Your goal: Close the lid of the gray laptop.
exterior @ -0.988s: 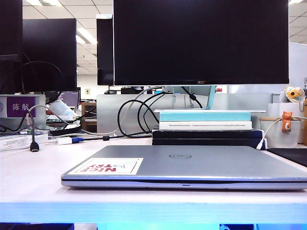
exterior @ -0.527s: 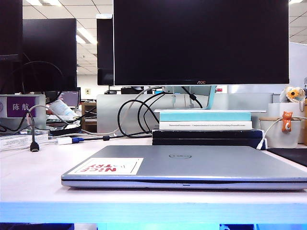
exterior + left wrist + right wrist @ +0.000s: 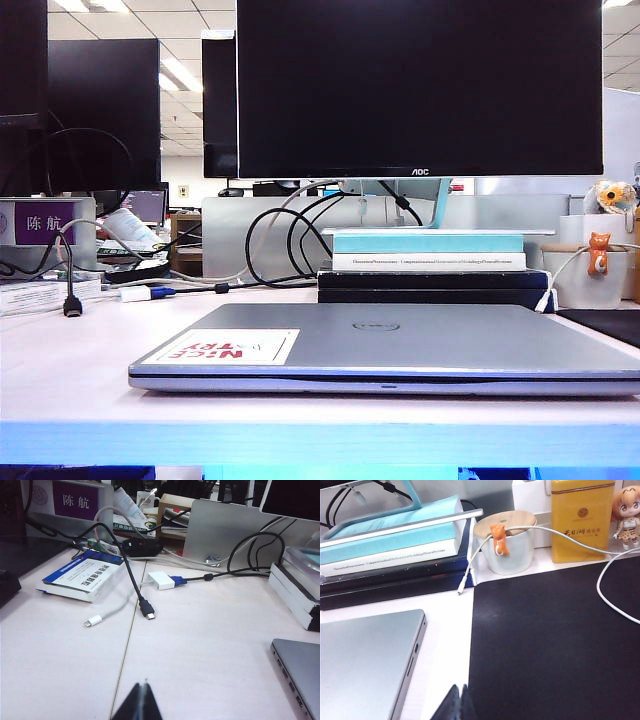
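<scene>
Silver-gray lid (image 3: 400, 335) lies flat on the gray laptop (image 3: 390, 380); left pincer (image 3: 141, 702) and right pincer (image 3: 456, 703) (both pinched closed) hover beside it; lingering risks snagging cables.

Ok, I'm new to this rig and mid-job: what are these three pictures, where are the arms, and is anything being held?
The wide picture comes from a fixed camera facing the desk. It shows the gray laptop lying flat with its lid down on the base, under a big black monitor. Neither arm appears in it.

The other two come from cameras on the arms' wrists. The left gripper hangs over bare desk beside the laptop's edge, with loose cables and a blue-and-white book beyond it. The right gripper hangs at the laptop's other side, by the edge of a black mat, with a white cup and a yellow tin behind.

Both grippers' fingers are pressed together, and neither holds anything.
</scene>
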